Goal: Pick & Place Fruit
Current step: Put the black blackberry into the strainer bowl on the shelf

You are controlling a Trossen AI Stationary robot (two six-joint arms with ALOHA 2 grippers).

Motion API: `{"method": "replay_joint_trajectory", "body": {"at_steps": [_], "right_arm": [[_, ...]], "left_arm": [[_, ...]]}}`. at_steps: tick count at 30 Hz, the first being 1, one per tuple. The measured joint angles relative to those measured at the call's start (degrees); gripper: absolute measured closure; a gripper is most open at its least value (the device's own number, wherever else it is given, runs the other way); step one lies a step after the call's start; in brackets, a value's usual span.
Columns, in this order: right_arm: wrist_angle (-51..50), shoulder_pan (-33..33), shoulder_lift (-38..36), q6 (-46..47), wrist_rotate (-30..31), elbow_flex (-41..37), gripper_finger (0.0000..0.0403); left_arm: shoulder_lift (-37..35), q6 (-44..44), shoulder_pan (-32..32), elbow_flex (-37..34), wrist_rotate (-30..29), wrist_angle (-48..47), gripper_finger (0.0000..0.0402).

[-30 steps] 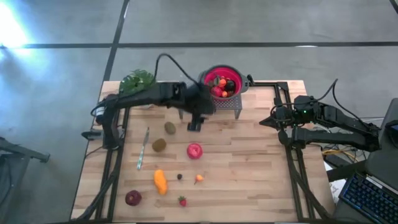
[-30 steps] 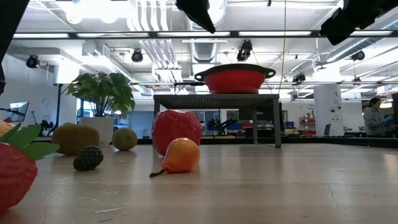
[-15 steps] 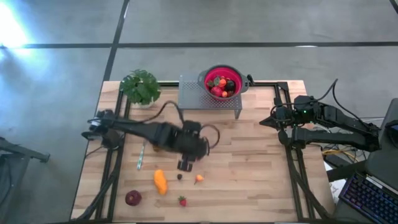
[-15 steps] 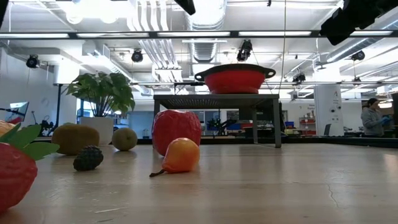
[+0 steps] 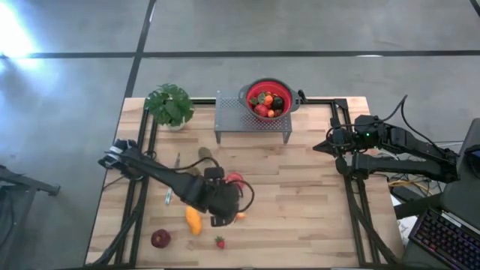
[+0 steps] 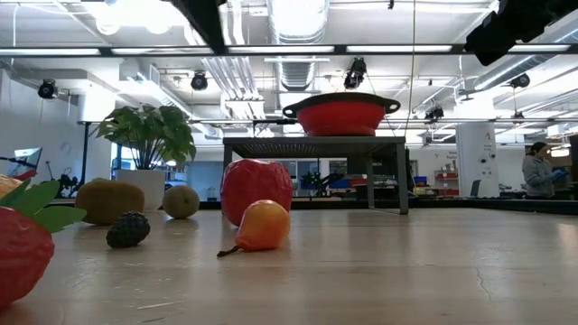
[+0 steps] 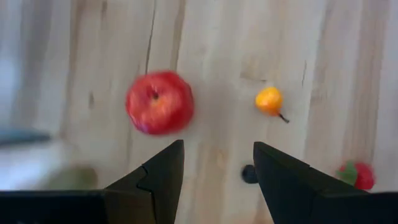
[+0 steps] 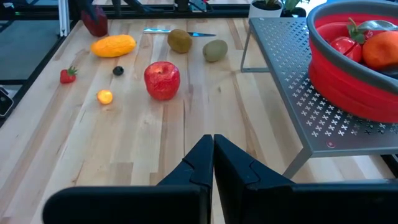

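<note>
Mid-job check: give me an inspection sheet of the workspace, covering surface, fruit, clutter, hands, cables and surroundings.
Surface: wooden table, bare on the right side.
Job's things: red apple, two kiwis, long orange piece, small orange fruit, strawberry, small dark berry and dark-red round fruit loose on the table; more fruit in the red colander on the grey rack.
Clutter: potted plant; knife.
Hands: left hand open, empty, above the loose fruit; right hand shut, parked at the right edge.
Cables: black cable on the right arm.
Surroundings: person far behind.
</note>
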Motion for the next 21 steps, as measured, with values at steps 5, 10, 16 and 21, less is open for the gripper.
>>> {"method": "replay_joint_trajectory", "body": {"at_steps": [5,10,16,21], "right_arm": [[0.0,0.0,0.0,0.03,-0.02,0.0,0.0394],[0.02,-0.02,-0.02,0.12,0.0,0.0,0.0394],[0.01,-0.01,-0.01,0.0,-0.01,0.0,0.0394],[0.02,-0.02,-0.01,0.01,-0.01,0.0,0.0394]], "left_arm": [[0.02,-20.23,-0.52,-4.26,0.16,0.05,0.0204],[0.02,-32.62,-0.62,-9.06,3.26,0.16,0.0204],[0.02,-41.89,-0.85,-15.16,7.29,3.95,0.0204],[0.02,-43.35,-1.19,-19.02,9.49,10.72,0.0204]]}}
